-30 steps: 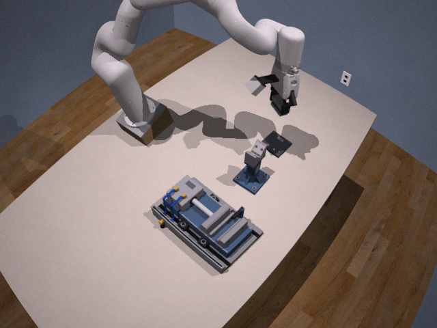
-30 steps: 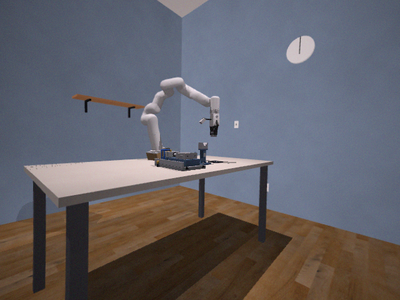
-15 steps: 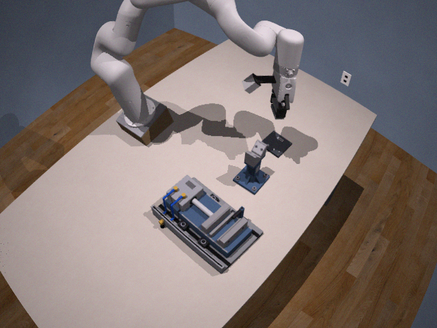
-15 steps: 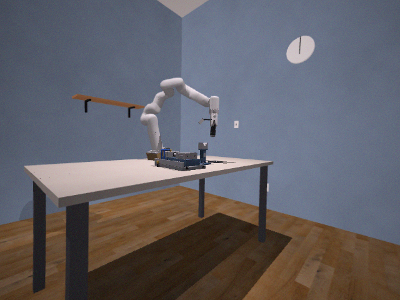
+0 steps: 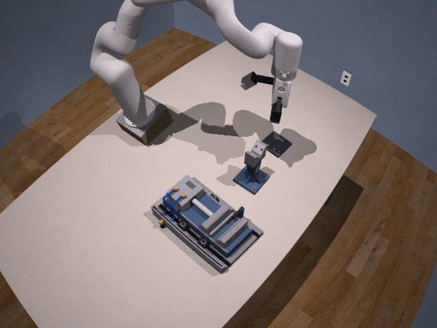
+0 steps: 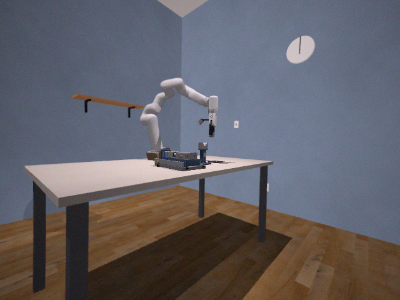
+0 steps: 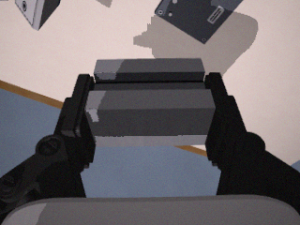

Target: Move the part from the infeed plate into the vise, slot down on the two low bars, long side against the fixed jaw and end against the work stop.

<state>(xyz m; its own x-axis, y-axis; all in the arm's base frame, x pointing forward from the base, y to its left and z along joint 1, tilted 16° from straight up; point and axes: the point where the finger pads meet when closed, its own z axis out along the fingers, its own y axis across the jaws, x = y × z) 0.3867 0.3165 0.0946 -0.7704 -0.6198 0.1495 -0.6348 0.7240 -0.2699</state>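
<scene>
My gripper [image 5: 276, 113] is shut on the part [image 7: 149, 101], a dark grey block held crosswise between the two black fingers, high above the table. It also shows in the exterior view [image 6: 211, 129]. A groove runs along the block's far face in the wrist view. The dark infeed plate [image 5: 276, 143] lies bare on the table below and a little right of the gripper; it also shows in the wrist view [image 7: 202, 0]. The V-block [image 5: 256, 152] stands on its blue base beside the plate. The open vise [image 5: 208, 221] sits nearer the table's front, well away from the gripper.
The arm's base [image 5: 144, 123] stands at the table's back left. The vise carries an air cylinder with a white rod [image 5: 201, 206] and blue hoses [image 5: 171, 199] at its left end. The table edge runs well away from the infeed plate on the right.
</scene>
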